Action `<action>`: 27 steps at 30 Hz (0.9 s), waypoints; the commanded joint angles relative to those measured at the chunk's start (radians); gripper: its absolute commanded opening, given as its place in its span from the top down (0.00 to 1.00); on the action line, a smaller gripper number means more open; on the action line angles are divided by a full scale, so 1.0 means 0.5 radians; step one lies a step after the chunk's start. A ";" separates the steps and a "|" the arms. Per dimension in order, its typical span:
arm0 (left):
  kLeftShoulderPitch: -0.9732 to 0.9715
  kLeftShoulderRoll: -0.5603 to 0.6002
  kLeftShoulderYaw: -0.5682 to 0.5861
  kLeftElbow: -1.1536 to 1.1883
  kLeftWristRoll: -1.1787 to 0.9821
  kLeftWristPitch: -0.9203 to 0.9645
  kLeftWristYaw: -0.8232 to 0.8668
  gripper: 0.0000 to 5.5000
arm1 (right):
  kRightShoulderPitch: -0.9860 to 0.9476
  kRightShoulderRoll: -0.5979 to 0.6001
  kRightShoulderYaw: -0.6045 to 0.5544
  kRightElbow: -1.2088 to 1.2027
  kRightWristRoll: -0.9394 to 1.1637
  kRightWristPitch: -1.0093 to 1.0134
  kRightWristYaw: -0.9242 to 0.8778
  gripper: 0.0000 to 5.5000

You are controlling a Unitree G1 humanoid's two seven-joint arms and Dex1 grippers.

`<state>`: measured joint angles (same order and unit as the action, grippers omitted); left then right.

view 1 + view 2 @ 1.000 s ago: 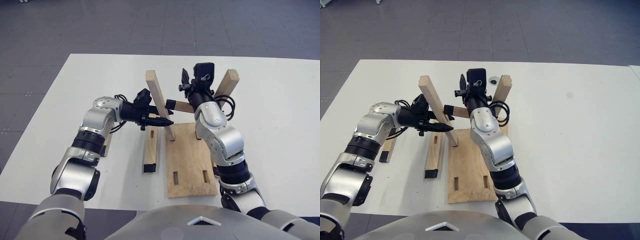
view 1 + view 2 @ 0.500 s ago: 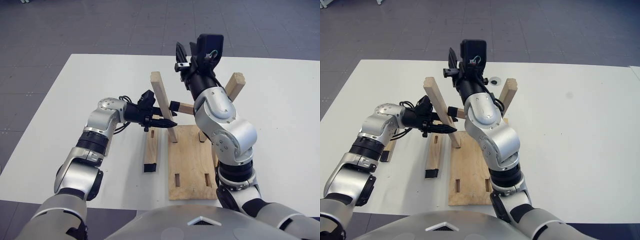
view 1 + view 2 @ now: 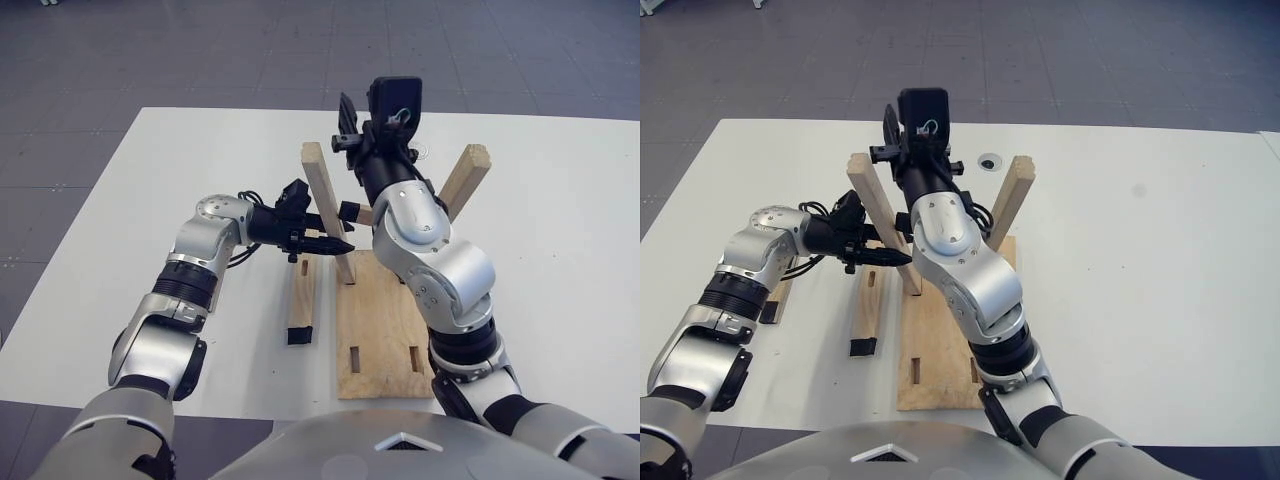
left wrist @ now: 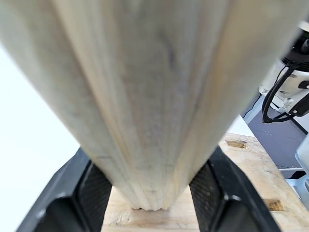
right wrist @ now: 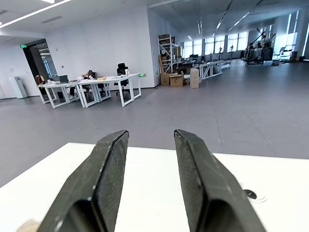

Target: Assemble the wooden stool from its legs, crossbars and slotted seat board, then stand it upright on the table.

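Observation:
The slotted seat board (image 3: 382, 325) lies flat on the white table. Two wooden legs stand tilted at its far end: the left leg (image 3: 326, 205) and the right leg (image 3: 463, 178). A crossbar (image 3: 352, 212) with a black end runs between them, mostly hidden behind my right arm. My left gripper (image 3: 328, 243) is shut on the left leg (image 4: 145, 96) low down, with its black fingers (image 4: 72, 193) pressed on both sides. My right gripper (image 3: 349, 128) is raised above the legs, pointing away, and it is open (image 5: 150, 137) with nothing between the fingers.
A loose wooden leg (image 3: 300, 300) with a black foot lies on the table left of the board. Another wooden piece (image 3: 774, 298) lies under my left forearm. A small round hole (image 3: 988, 160) sits in the table behind the legs. The table's right side is bare.
My right gripper has lifted up from beside the crossbar and swung left, above the legs. My left gripper has kept its hold on the left leg.

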<state>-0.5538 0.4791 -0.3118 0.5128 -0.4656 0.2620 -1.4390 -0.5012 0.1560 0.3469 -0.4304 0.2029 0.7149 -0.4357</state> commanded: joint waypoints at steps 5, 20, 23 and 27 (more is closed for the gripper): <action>0.177 -0.016 -0.176 0.283 0.326 0.059 0.118 0.63 | -0.491 0.132 -0.171 -0.079 -0.179 -0.207 0.020 0.68; 0.222 0.021 -0.180 0.234 0.315 0.076 0.105 0.63 | 1.224 0.153 0.558 1.366 0.093 -0.588 0.232 0.68; 0.213 0.012 -0.182 0.227 0.318 0.071 0.110 0.63 | 1.156 0.155 0.494 1.366 0.119 -0.641 0.220 0.68; 0.215 0.026 -0.181 0.204 0.314 0.079 0.108 0.63 | 1.172 0.158 0.509 1.392 0.141 -0.670 0.224 0.68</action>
<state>-0.5718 0.4770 -0.3029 0.5379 -0.4690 0.2297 -1.4394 -0.3566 0.0963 0.5025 -0.0275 0.1815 0.1972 -0.3612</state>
